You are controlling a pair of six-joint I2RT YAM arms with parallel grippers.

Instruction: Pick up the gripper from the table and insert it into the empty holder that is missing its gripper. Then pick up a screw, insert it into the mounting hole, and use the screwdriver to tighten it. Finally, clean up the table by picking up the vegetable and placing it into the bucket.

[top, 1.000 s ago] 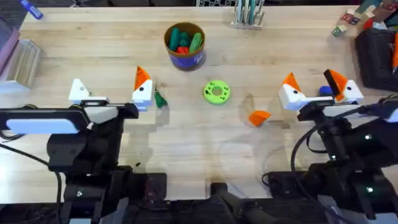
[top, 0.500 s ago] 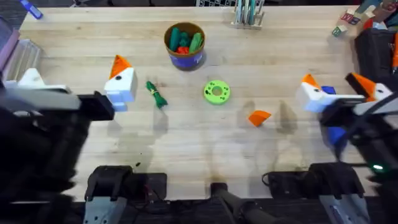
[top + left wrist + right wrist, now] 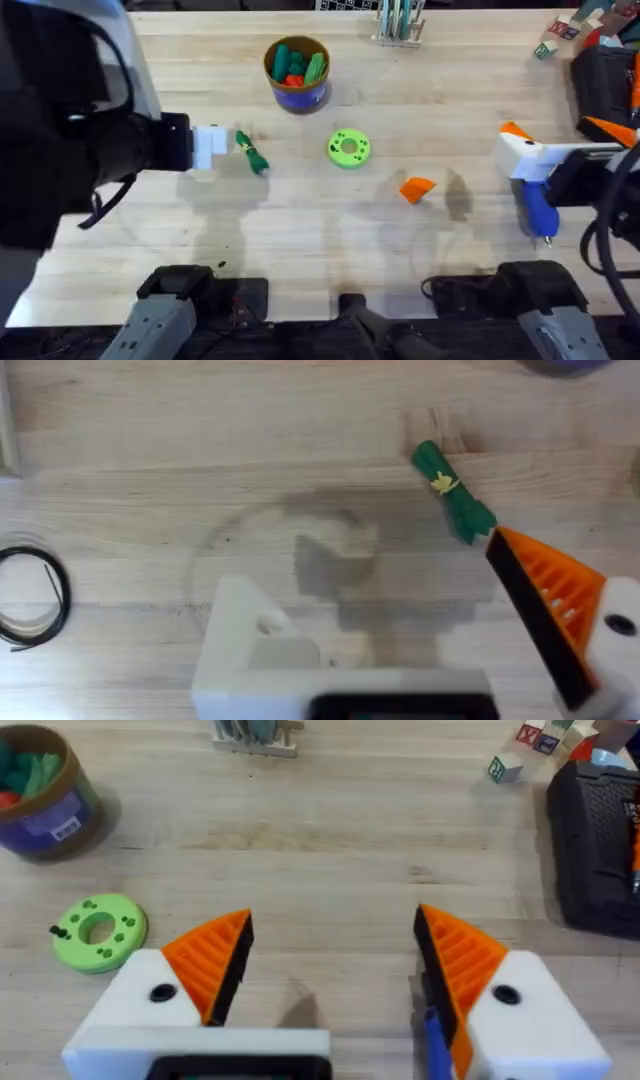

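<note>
With right gripper [image 3: 335, 955] and left gripper [image 3: 395, 600] both spread apart, reach the right leftward to the orange gripper [image 3: 417, 188] lying mid-table, near-right of the green disc [image 3: 348, 148], straddle its flat sides squarely, then close gently.

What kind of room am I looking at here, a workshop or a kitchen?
Most likely a robot lab workbench, not a kitchen. Two robot arms work over a wooden table set with test props: a blue screwdriver, a loose orange gripper pad, and a small bucket of toy vegetables.
</note>
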